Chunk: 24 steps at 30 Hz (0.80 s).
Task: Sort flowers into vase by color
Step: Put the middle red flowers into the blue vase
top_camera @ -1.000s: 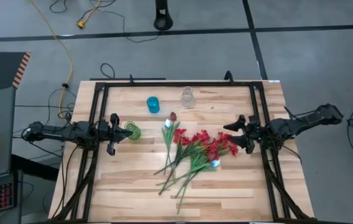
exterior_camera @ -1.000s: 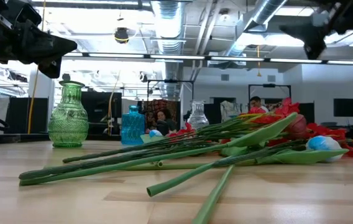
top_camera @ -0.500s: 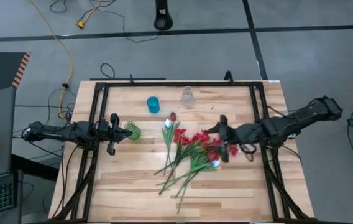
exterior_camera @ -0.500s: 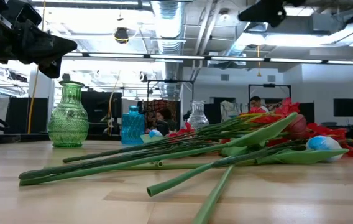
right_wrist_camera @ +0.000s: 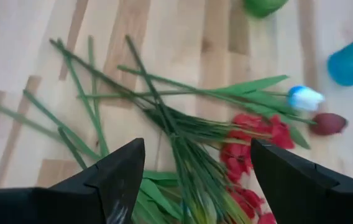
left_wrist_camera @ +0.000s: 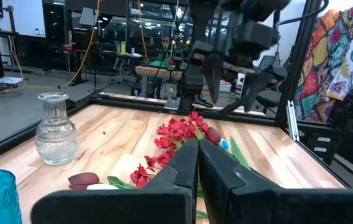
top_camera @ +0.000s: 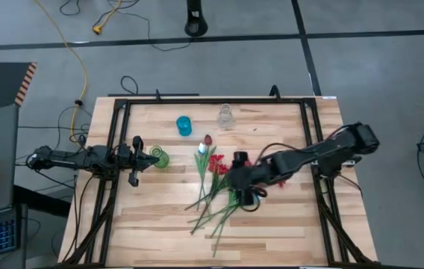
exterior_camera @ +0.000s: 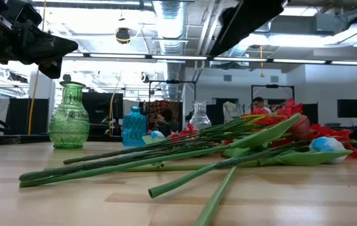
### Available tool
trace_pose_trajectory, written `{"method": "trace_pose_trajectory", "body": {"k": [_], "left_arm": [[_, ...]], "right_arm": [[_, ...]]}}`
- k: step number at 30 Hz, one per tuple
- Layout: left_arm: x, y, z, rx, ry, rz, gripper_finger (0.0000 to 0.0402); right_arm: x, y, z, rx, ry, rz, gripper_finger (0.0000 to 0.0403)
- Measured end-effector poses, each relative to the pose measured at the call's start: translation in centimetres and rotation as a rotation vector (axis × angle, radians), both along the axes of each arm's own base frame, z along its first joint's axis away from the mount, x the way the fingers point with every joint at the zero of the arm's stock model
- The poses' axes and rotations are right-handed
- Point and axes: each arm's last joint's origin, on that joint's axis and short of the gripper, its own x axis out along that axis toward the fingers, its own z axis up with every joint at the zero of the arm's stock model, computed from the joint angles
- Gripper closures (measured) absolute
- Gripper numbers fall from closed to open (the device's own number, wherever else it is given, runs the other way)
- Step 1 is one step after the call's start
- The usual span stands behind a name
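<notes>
The right gripper (top_camera: pixel 243 179), fingers spread wide and holding nothing, hangs over the flowers (top_camera: pixel 223 179) heaped at the middle of the high view. From its wrist, the green stems cross between the two fingers (right_wrist_camera: pixel 119 177), with red blossoms (right_wrist_camera: pixel 251 134) toward the frame's lower right.

Best, I'd say, to come down on one stem clear of the tangle and lift slowly, or neighbours will drag along.

The left gripper (top_camera: pixel 136 160) waits pinched shut at centre-left, beside the green vase (top_camera: pixel 160 158).

Vases: three (green, blue vase (top_camera: pixel 184 125), clear vase (top_camera: pixel 226 116)). One maroon tulip (top_camera: pixel 207 140) and one white tulip (top_camera: pixel 201 149) show plainly; the red stems overlap too much to count.
</notes>
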Motion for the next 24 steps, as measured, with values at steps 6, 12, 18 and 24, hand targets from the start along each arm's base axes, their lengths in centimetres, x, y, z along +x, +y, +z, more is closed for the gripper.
{"method": "trace_pose_trajectory", "body": {"k": [6,12,18,24], "left_arm": [[0.0,0.0,0.0,0.000,0.000,0.000,0.0401],[0.0,0.0,0.0,0.001,0.000,0.000,0.0401],[0.0,0.0,0.0,0.001,0.000,0.000,0.0401],[0.0,0.0,0.0,0.001,0.000,0.000,0.0401]], "right_arm": [[2.4,-0.6,-1.8,-0.023,0.123,0.000,0.0085],[3.9,-0.9,-3.9,-0.007,0.211,0.021,0.0085],[4.7,-0.9,-6.2,-0.031,0.280,0.048,0.0085],[4.9,-1.3,-7.6,-0.043,0.336,0.037,0.0085]]}}
